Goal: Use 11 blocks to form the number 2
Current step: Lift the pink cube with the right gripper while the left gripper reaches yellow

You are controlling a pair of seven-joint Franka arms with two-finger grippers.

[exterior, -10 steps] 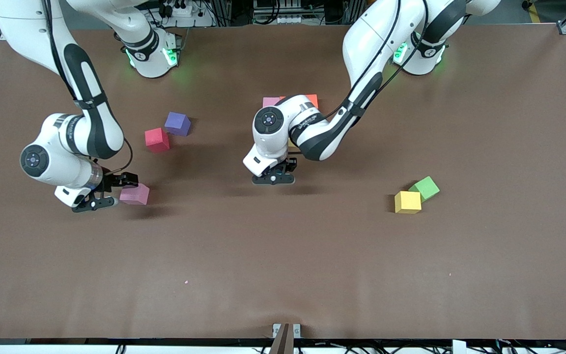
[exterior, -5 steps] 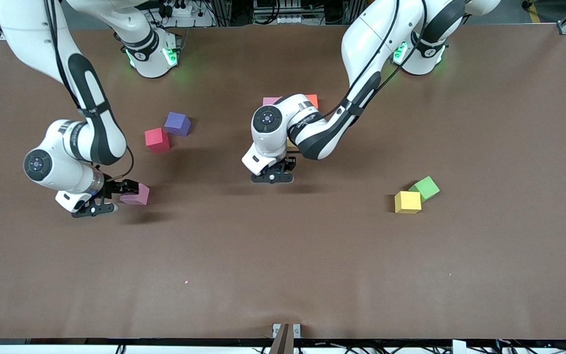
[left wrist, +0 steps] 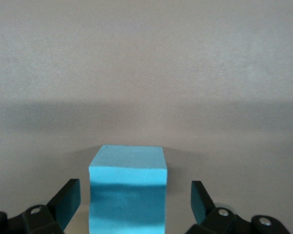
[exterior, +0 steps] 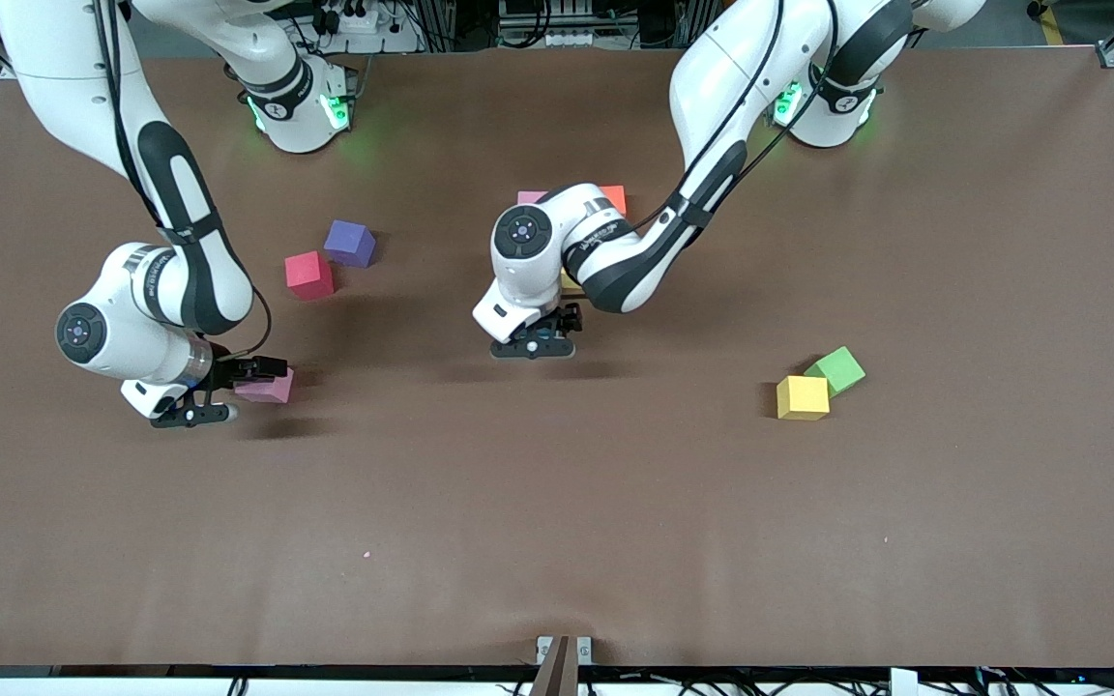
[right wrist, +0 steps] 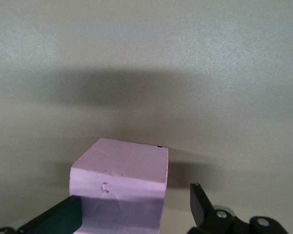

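Observation:
My left gripper is low over the middle of the table, open around a light blue cube, with a gap at each finger. The hand hides that cube in the front view. My right gripper is open around a pink cube near the right arm's end, which shows large in the right wrist view. Of the number 2, only a pink cube, an orange cube and a yellow edge show from under the left arm. The rest is hidden.
A crimson cube and a purple cube lie together, farther from the camera than the right gripper. A yellow cube touches a green cube toward the left arm's end.
My right gripper has slid toward the pink cube, which now sits deeper between its fingers. My left gripper has risen slightly. No cube has moved.

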